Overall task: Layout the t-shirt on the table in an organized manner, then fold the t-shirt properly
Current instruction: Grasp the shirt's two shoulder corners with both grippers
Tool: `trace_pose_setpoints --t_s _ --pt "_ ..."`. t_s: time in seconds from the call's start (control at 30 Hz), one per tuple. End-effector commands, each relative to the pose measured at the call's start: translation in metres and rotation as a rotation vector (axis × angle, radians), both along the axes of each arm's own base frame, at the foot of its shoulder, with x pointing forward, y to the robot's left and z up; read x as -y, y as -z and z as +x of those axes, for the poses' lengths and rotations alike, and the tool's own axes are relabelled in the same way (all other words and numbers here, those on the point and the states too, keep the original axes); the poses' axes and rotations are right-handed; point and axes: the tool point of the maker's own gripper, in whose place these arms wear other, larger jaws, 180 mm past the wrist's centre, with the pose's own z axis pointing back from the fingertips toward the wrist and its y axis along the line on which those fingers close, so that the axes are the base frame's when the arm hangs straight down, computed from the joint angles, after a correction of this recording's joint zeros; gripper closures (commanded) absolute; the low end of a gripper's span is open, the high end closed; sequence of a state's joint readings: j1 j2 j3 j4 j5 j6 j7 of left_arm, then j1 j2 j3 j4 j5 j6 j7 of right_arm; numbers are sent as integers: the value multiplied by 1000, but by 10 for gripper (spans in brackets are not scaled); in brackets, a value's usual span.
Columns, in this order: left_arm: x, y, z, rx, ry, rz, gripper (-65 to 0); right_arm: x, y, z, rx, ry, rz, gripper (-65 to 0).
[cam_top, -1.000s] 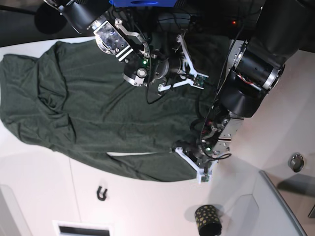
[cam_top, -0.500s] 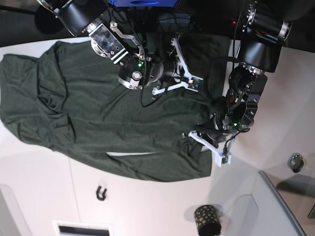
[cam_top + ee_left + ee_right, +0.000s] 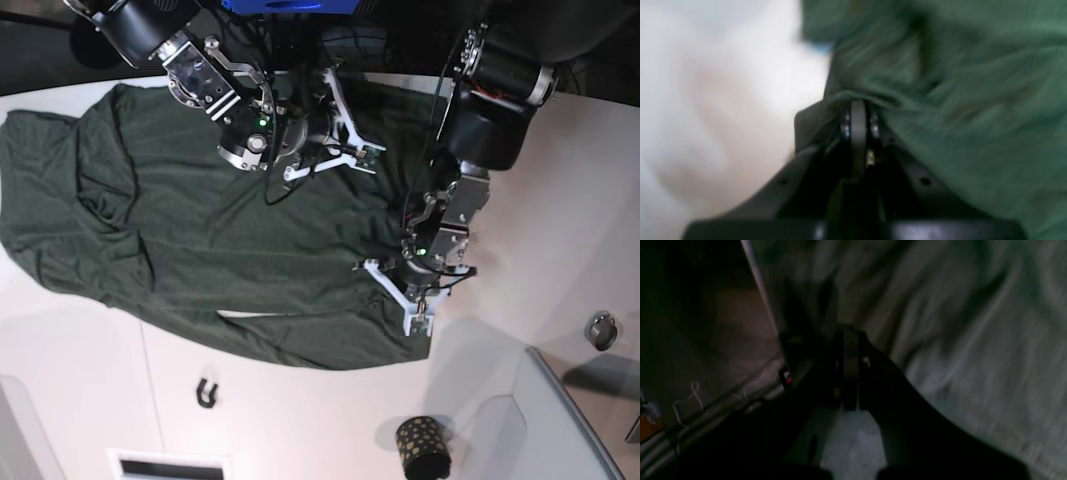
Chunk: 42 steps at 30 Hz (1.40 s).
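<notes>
The dark green t-shirt point(image 3: 180, 230) lies spread and wrinkled over the left and middle of the white table point(image 3: 300, 420). My left gripper point(image 3: 415, 318) is at the shirt's lower right edge. In the left wrist view this gripper point(image 3: 858, 103) is shut, with a fold of the green t-shirt point(image 3: 973, 100) bunched at its tips and bare table to its left. My right gripper point(image 3: 365, 155) hovers over the shirt's upper middle. The right wrist view is dark and blurred: the gripper point(image 3: 846, 335) is shut above the t-shirt point(image 3: 973, 340), and it does not show whether cloth is pinched.
A black gold-dotted cup point(image 3: 423, 448) stands near the front edge. A grey raised panel point(image 3: 570, 420) fills the front right corner, with a small metal ring point(image 3: 601, 330) above it. A little black hook point(image 3: 207, 393) lies on the table below the shirt.
My left gripper rose from the shirt's lower right corner, swung right, then came back left, shifting the hem slightly. My right gripper drifted up and to the left over the shirt.
</notes>
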<state>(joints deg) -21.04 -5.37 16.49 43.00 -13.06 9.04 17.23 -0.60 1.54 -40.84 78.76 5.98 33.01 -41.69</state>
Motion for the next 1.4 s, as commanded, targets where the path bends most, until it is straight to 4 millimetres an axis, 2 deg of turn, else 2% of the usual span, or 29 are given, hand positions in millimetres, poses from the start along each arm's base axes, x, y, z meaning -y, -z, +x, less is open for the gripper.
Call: trace_pose_setpoints --t_s 0.0,0.17,0.3,0.33,0.43,0.53,0.6,0.67,0.77,0.83,0.87,0.9,1.03,1.13,1.2,1.37 --pt "-6 -8 14 30 -6 30 0 -11 -12 5 17 -1 55 0" --pt "-1 -19 49 77 -5 54 0 9 -9 1 31 -1 29 0" --pt "4 -42 65 123 -6 33 0 34 -32 28 92 133 67 0" --pt "7 -48 66 134 -2 25 0 49 -37 38 112 185 67 0" --pt "-3 -77 66 178 -21 -10 0 92 -61 68 190 354 82 0" --pt "-30 -120 56 224 -141 -170 0 157 -81 96 238 632 110 -3" --pt "-48 -141 37 235 -207 -283 0 209 -90 106 249 842 146 -27" --pt "-72 -152 6 238 -263 -373 0 261 -93 104 234 1023 167 -128" --pt "-102 -129 -59 174 -331 -449 0 314 -89 81 166 1163 210 -371" --pt "-106 -115 -90 129 -302 -486 0 343 -82 64 120 1277 237 -507" --pt "-108 -109 -107 110 -281 -509 0 356 -75 54 84 1338 248 -552" --pt "-111 -107 -123 102 -264 -539 -67 367 -67 42 43 1394 253 -560" --pt "-117 -96 -172 69 -235 -594 -341 385 -34 5 -105 1535 255 -533" --pt "-112 -91 -190 52 -228 -608 -464 386 -17 -9 -175 1588 273 -531" --pt "-111 -91 -198 49 -238 -609 -495 386 -13 -15 -194 1596 270 -533" --pt "-107 -93 -203 45 -230 -606 -495 383 -7 -26 -219 1607 264 -531"
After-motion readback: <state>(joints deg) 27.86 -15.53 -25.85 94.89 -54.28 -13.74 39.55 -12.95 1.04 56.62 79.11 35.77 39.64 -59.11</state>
